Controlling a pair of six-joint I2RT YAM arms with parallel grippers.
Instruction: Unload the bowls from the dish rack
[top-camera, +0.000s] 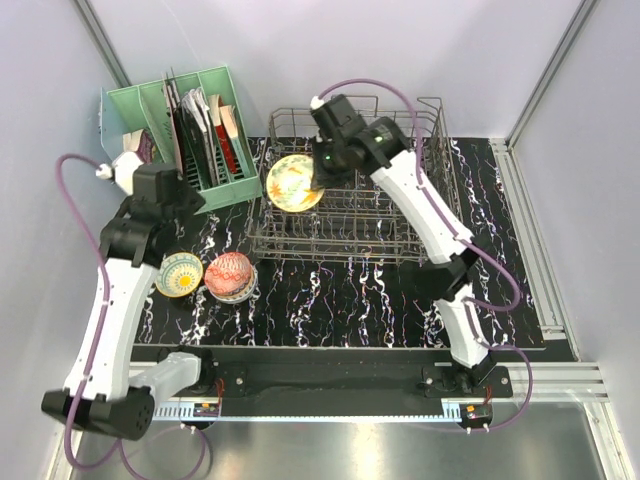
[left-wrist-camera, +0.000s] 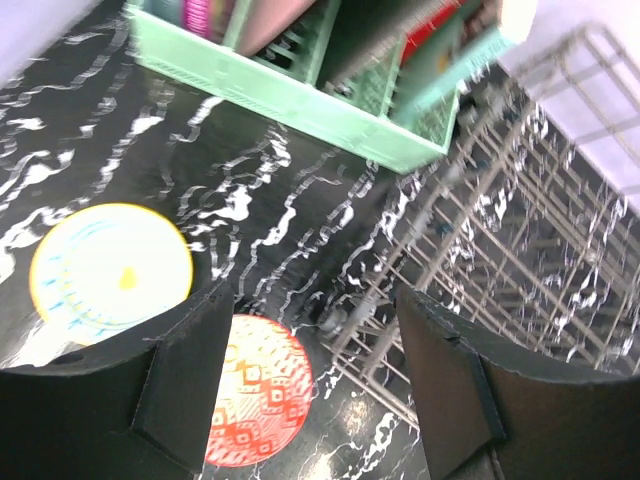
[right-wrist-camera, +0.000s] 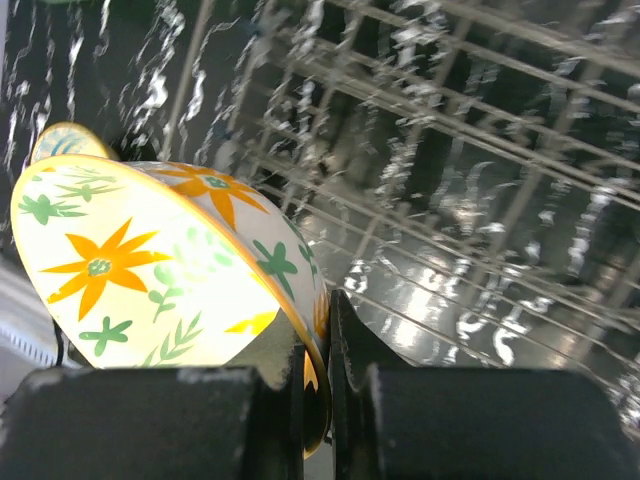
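Observation:
My right gripper (top-camera: 318, 186) is shut on the rim of the floral cream bowl (top-camera: 293, 182), holding it tilted over the left end of the grey wire dish rack (top-camera: 400, 245). In the right wrist view the bowl (right-wrist-camera: 150, 270) has orange and green flowers, and the fingers (right-wrist-camera: 345, 350) pinch its rim. Two bowls stand on the table left of the rack: a blue-and-white patterned one with a yellow rim (top-camera: 180, 274) and a red-pink patterned one (top-camera: 230, 276). My left gripper (left-wrist-camera: 310, 370) is open and empty above them; its view shows both bowls (left-wrist-camera: 110, 265) (left-wrist-camera: 260, 395).
A green plastic file holder (top-camera: 190, 135) with books and plates stands at the back left, close to the rack's left end. The rack's wire corner (left-wrist-camera: 470, 230) lies right of my left gripper. Black marbled mat (top-camera: 340, 310) covers the table.

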